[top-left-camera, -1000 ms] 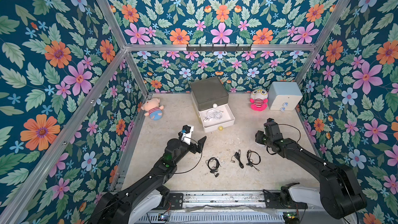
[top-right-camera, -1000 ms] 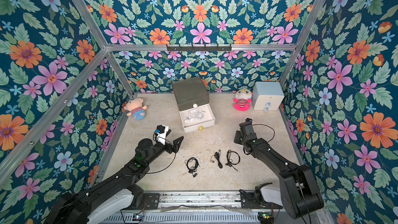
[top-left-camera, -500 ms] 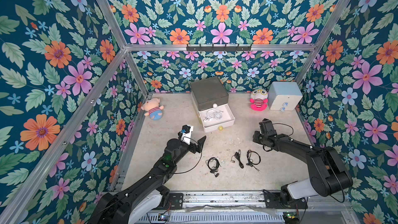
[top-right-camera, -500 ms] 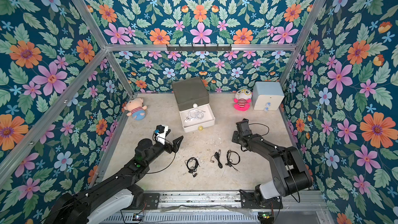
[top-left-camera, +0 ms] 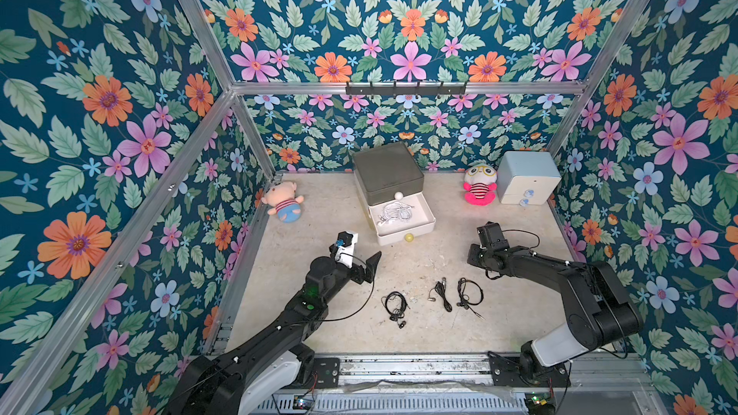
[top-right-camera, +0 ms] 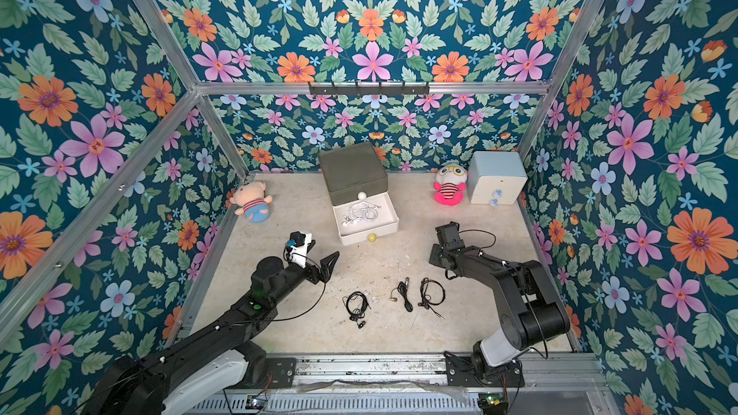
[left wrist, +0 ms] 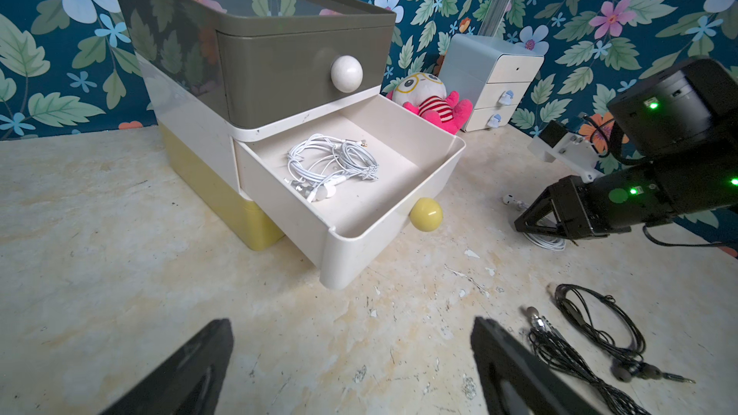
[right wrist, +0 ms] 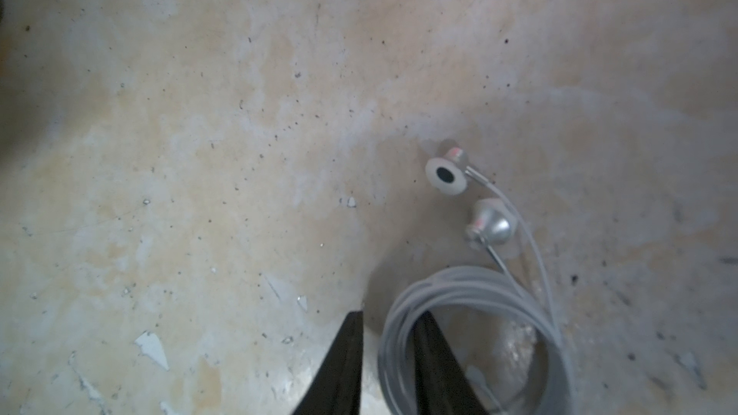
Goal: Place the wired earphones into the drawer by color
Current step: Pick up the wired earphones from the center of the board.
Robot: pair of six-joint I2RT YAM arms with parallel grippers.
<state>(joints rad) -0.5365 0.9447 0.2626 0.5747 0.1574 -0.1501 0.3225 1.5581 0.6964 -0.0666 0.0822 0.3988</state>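
Up against the floral walls (top-left-camera: 399, 53), the scuffed beige desk (top-left-camera: 339, 209) has the drawer chest (top-left-camera: 387, 173) at the middle of its back edge. Its white drawer (top-left-camera: 423, 229) is pulled out with white earphones (top-left-camera: 393, 211) tangled inside; the grey one's shut. Three black earphones (top-left-camera: 442, 295) lie near the front edge. On the right half, the right pincer (right wrist: 389, 313) straddles a loose white coil (right wrist: 459, 281), fingers nearly together, can't tell if it's actually pinching. The left pincer (left wrist: 351, 333) is spread wide, empty.
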